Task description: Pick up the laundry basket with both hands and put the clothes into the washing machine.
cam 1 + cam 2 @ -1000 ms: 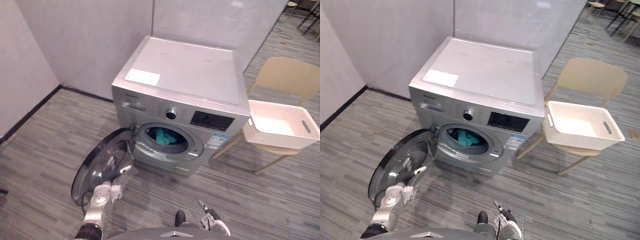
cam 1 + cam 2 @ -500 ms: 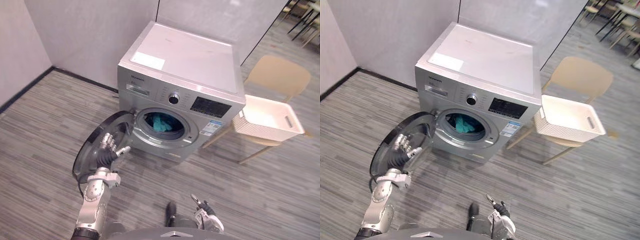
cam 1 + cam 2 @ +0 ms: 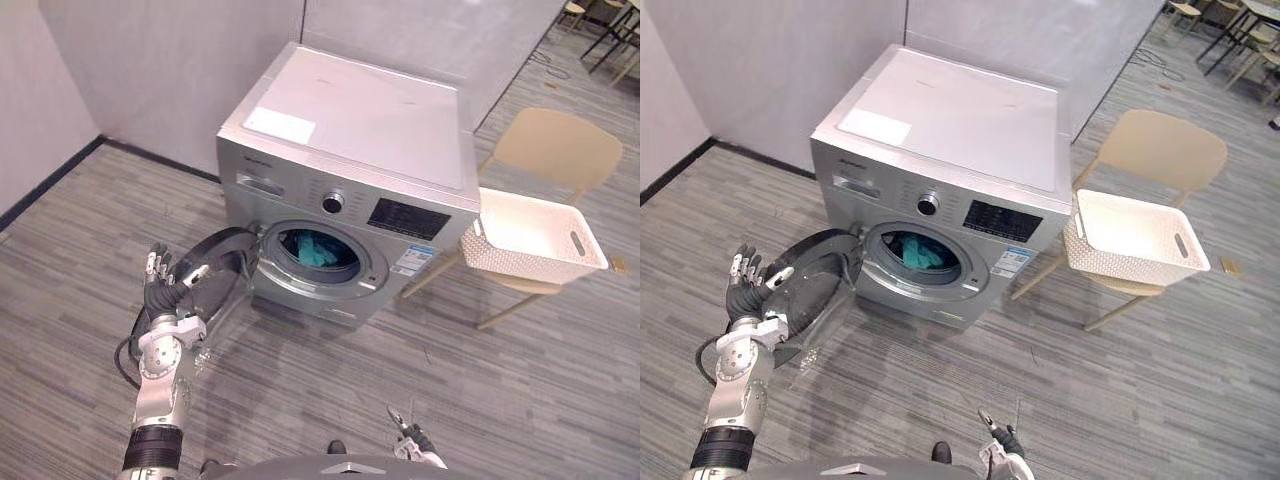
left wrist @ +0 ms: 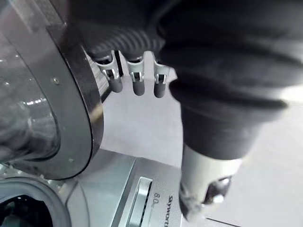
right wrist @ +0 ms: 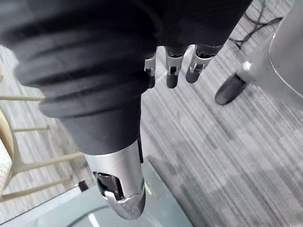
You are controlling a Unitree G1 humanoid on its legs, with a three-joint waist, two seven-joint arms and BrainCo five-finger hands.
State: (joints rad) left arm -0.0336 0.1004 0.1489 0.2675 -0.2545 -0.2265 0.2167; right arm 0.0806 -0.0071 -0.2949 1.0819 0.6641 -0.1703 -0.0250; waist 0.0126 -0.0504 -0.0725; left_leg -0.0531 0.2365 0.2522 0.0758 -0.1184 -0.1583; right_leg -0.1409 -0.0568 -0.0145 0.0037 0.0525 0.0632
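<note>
White laundry basket (image 3: 535, 238) sits on tan chair (image 3: 560, 150), just right of washing machine (image 3: 350, 140); teal clothes (image 3: 318, 250) lie in the drum. Left hand (image 3: 160, 290), fingers splayed and released, is at the outer face of the open door (image 3: 222, 262), possibly touching. Right hand (image 5: 104, 66) hangs low, fingers relaxed, empty.

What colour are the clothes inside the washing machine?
Teal, a blue-green. The clothes show best in the left eye view.
</note>
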